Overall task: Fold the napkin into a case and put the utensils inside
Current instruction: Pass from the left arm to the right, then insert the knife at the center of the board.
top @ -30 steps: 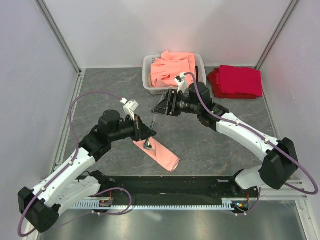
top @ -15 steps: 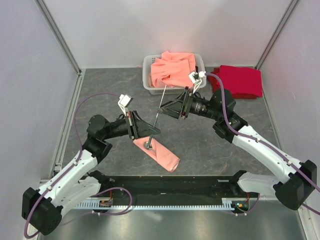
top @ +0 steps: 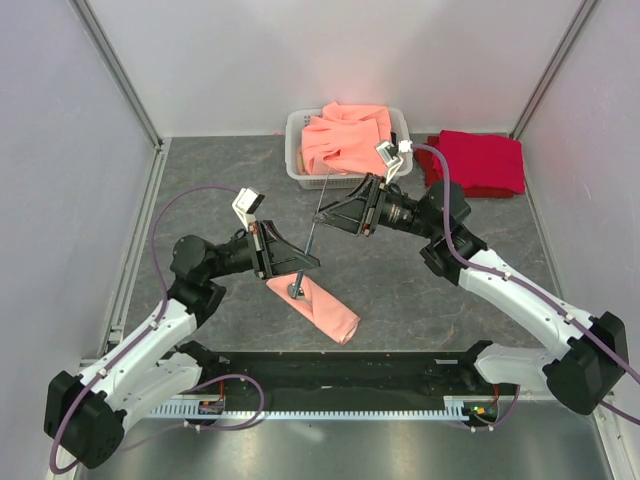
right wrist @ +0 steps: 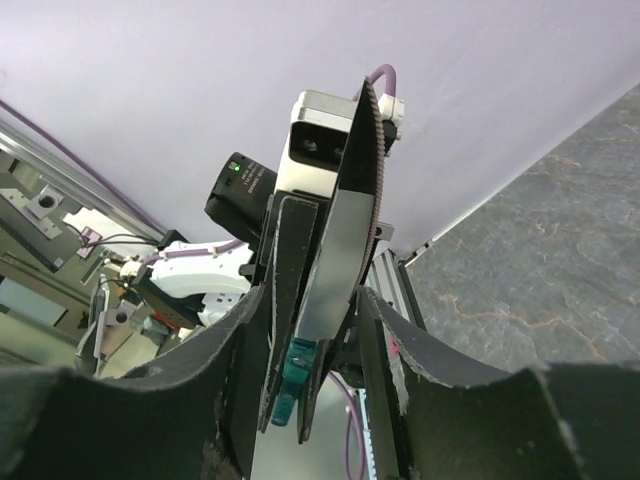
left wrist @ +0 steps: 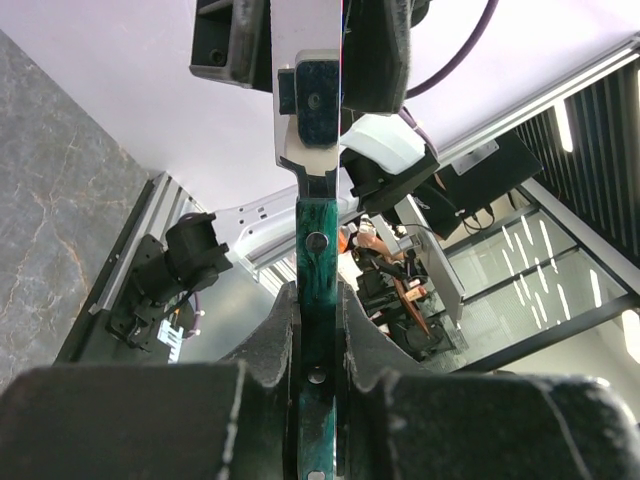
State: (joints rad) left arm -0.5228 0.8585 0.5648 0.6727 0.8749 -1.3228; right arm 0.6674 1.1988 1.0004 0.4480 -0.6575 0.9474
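Observation:
The napkin (top: 328,312) lies folded into a narrow pale-pink strip on the grey table, in front of the arms. A silvery utensil end (top: 297,290) pokes out at its upper end. My left gripper (top: 303,263) (left wrist: 317,300) is shut on the teal-green handle of a knife (top: 316,222) (left wrist: 317,240) and holds it above the napkin with the blade pointing away. The serrated blade (right wrist: 335,230) passes between the spread jaws of my right gripper (top: 326,214) (right wrist: 312,300), which is open around it.
A white basket (top: 294,152) heaped with orange-salmon cloths (top: 345,140) stands at the back centre. Deep red folded cloths (top: 475,162) lie to its right. Pale walls close in both sides and the back. A black rail (top: 340,368) runs along the front.
The right gripper has moved up and the left gripper too. The knife now stands raised between the two grippers. The napkin has not moved.

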